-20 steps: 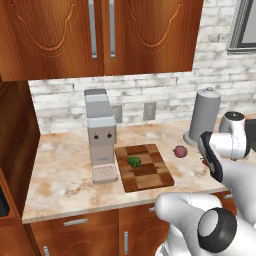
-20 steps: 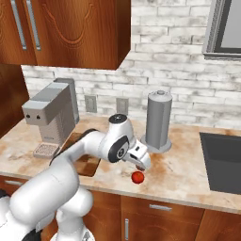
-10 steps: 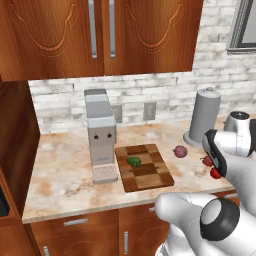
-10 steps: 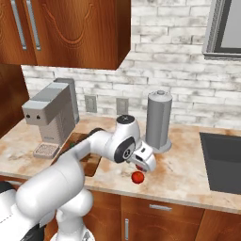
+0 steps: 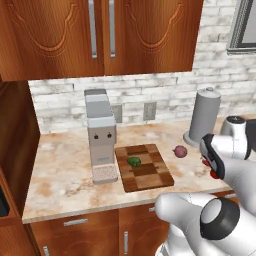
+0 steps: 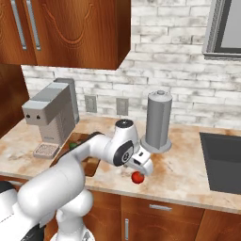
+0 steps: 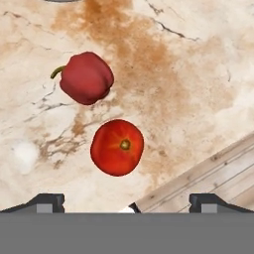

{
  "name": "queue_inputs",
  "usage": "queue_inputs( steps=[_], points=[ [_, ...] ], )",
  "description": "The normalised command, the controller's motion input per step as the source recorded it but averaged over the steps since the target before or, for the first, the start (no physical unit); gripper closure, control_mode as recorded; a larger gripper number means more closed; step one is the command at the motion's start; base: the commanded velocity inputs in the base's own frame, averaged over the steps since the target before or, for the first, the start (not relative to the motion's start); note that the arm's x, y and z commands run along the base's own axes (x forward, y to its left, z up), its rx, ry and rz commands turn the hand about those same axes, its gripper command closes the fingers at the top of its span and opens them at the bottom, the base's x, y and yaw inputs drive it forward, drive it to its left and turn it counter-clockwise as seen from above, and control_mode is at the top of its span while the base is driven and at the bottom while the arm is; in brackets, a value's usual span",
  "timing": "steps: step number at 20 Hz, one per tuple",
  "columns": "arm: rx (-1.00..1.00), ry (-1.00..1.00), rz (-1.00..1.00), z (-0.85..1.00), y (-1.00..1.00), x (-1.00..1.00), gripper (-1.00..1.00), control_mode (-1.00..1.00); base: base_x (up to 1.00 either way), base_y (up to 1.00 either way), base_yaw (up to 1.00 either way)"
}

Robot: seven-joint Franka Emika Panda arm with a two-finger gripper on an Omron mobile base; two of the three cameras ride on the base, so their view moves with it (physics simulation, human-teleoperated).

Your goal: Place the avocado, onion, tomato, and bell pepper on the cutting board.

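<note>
Through the hand view I look down on the tomato (image 7: 117, 147), with the bell pepper (image 7: 87, 78) lying just beyond it on the marbled counter. My gripper (image 7: 127, 203) is open above them, nothing between its fingertips (image 7: 47, 202). From the right base view the gripper (image 6: 142, 168) hangs just over the tomato (image 6: 137, 177) near the counter's front edge. The tomato (image 5: 216, 174) peeks out below the gripper (image 5: 212, 162). On the cutting board (image 5: 150, 172) lies the avocado (image 5: 133, 161). The onion (image 5: 180, 151) sits on the counter right of the board.
A grey coffee machine (image 5: 101, 135) stands left of the board. A tall grey canister (image 5: 205, 117) stands behind the onion near the brick wall. A dark sink (image 6: 221, 160) lies to the right. The counter's front edge (image 7: 198, 171) runs close by the tomato.
The hand has shifted slightly right and lower, toward the red items at the counter's front. Jaws stay open. The vegetables have not moved.
</note>
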Motion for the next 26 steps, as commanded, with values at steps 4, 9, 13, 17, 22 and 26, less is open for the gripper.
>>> queue_inputs(
  steps=[4, 9, 13, 17, 22, 26],
  points=[
    [0.0, 0.03, 0.0, -0.26, 0.0, 0.0, -1.0, -1.0, 0.0, 0.0, 0.0],
    [0.0, 0.07, 0.0, -0.33, 0.0, 0.1, -1.0, -1.0, 0.0, 0.0, 0.0],
    [0.0, 0.08, 0.0, -0.29, 0.0, 0.28, -1.0, -1.0, 0.0, 0.0, 0.0],
    [0.0, 0.05, 0.0, -0.16, -0.03, 0.36, -1.0, -1.0, 0.0, 0.0, 0.0],
    [0.0, 0.03, 0.0, -0.15, -0.21, 0.25, -1.0, -1.0, 0.0, 0.0, 0.0],
    [0.04, 0.19, 0.0, -0.61, -0.42, -0.03, -1.0, -1.0, 0.0, 0.0, 0.0]
  ],
)
